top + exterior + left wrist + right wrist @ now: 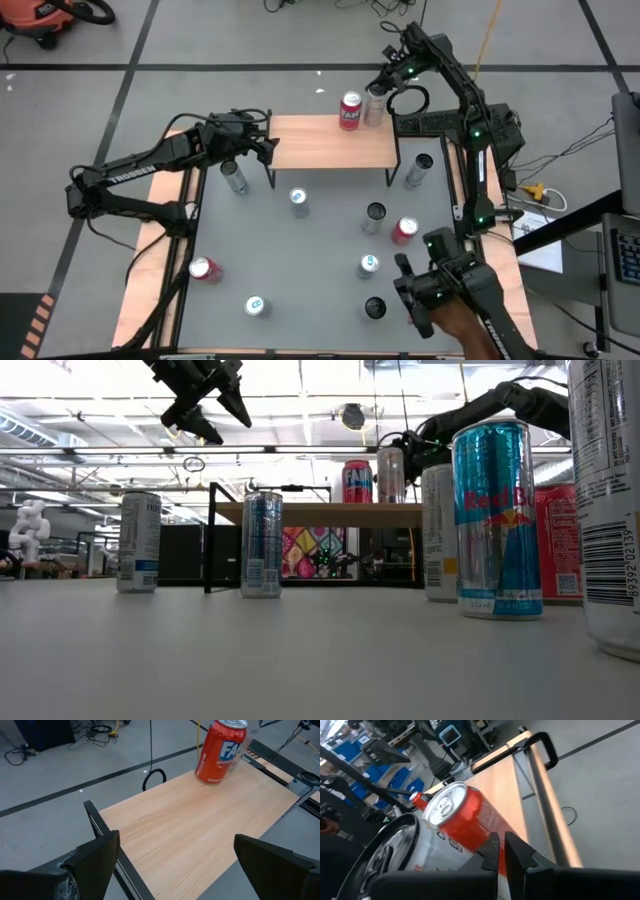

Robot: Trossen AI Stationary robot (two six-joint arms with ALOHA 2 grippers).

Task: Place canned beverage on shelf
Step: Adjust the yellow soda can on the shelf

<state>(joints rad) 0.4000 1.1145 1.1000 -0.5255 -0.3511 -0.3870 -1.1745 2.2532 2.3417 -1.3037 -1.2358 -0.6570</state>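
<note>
Shows from above the left gripper (262, 140) spread empty over the shelf's (320, 150) bare left end, upper middle, free for loading; at table level, the red can (357, 480) and silver can (391, 473) standing on top; at the right wrist, the right gripper (501, 845) pinched shut beside them, seemingly holding nothing.

Two dark jointed arms, green indicator lights, white lettering, black wedge fingers

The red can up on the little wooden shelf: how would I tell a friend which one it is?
Find the small wooden shelf on thin black legs at the table's far edge. Two cans stand upright side by side near its right end. The red can is the left one of the pair, with white lettering; its neighbour, the silver can, is slimmer and pale.
</note>
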